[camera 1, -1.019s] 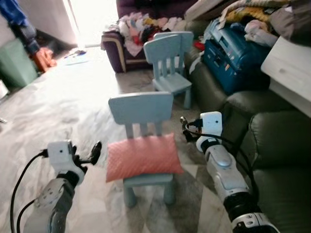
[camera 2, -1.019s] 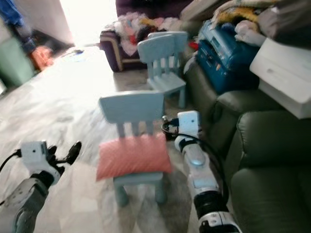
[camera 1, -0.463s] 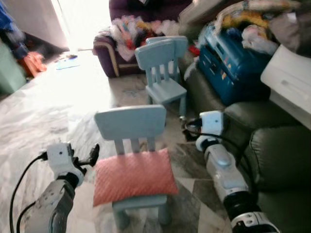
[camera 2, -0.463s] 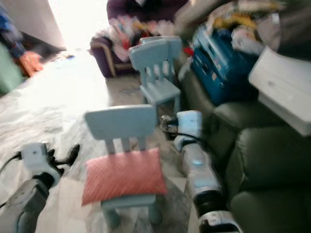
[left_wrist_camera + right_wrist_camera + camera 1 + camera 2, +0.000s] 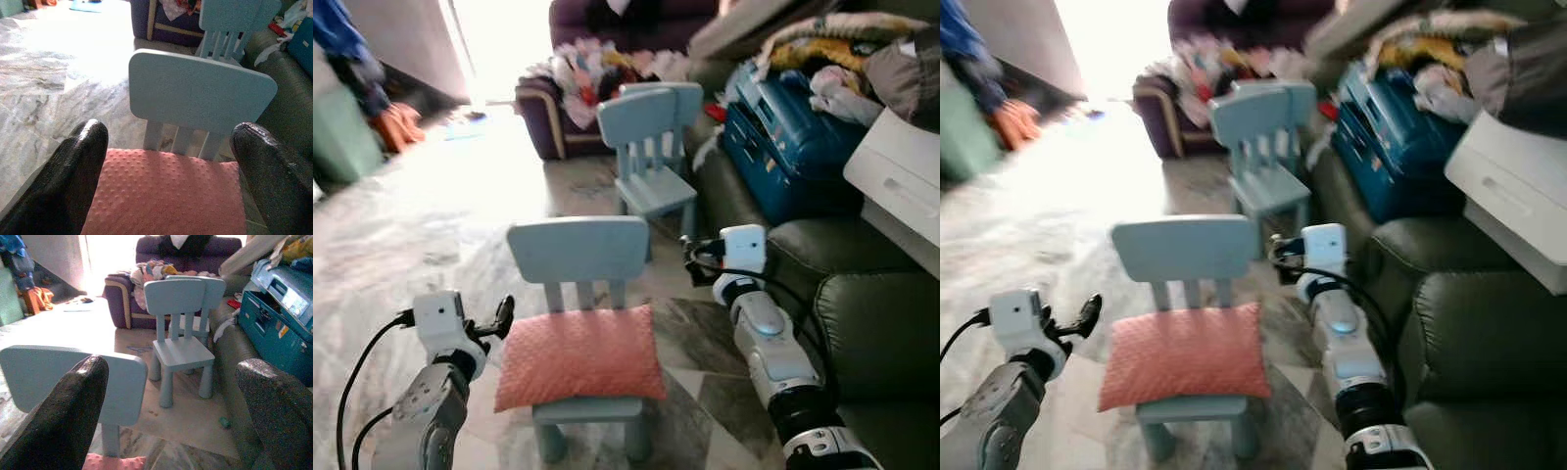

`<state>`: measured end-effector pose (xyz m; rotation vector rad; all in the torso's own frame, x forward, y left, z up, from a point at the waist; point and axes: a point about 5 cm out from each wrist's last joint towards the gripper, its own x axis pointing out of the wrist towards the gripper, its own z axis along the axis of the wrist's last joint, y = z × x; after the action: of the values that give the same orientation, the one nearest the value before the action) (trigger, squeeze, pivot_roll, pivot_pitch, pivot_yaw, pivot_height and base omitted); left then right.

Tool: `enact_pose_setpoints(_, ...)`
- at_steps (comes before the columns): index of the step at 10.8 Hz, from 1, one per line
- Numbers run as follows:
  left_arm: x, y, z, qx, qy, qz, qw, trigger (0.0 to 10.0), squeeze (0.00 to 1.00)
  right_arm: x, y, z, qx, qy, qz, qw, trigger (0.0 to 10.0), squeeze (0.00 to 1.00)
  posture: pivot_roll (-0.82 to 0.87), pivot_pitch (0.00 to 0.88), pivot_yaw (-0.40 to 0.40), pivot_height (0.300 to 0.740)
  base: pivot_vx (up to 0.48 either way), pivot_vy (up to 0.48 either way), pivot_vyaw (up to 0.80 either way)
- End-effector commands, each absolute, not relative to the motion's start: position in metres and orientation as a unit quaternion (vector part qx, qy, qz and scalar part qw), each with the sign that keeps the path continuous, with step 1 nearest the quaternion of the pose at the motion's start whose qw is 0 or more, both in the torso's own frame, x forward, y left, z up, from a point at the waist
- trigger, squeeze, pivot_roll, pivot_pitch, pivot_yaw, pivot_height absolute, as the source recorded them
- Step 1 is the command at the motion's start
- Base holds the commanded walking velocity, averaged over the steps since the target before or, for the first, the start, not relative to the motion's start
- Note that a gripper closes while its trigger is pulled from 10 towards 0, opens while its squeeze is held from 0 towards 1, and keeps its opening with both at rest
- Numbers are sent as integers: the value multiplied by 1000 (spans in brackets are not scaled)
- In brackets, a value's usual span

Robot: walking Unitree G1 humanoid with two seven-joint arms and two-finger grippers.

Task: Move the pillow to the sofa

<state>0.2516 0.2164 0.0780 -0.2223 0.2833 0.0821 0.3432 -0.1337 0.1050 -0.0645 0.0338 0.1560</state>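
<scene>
Pink pillow (image 5: 578,357) lying on small blue chair (image 5: 578,257) at frame centre; left pincer (image 5: 499,318) and right pincer (image 5: 690,262) flanking it, both spread wide, empty; no legible writing.

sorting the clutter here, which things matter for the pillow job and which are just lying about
Job: pillow, sofa, left gripper, right gripper.

Lying about: near chair under the pillow, far chair, blue suitcase, clothes pile.

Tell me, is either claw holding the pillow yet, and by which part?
Nothing is held. Both claws are open: the left claw sits beside the pink pillow on the small blue chair, the right claw near the chair's backrest.
</scene>
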Motion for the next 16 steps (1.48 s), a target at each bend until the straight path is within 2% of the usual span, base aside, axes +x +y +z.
enact_pose_setpoints(1, 251, 220, 77, -109, 148, 47, 982, 10000, 0, 346, -136, 108, -32, 12, 73, 997, 10000, 0, -145, 6, 57, 740, 0, 0, 0)
enact_pose_setpoints(3, 251, 220, 76, -114, 154, 50, 980, 10000, 0, 346, -136, 108, -32, 13, 73, 997, 10000, 0, -145, 9, 56, 740, 0, 180, 0)
enact_pose_setpoints(11, 251, 214, 74, -117, 163, 37, 979, 10000, 0, 344, -136, 106, -32, 15, 73, 997, 10000, 0, -147, 11, 62, 740, 0, 472, 0)
enact_pose_setpoints(16, 251, 218, 82, -104, 132, 26, 985, 10000, 0, 344, -136, 106, -32, 15, 71, 997, 10000, 0, -149, 11, 67, 740, 0, 0, 0)
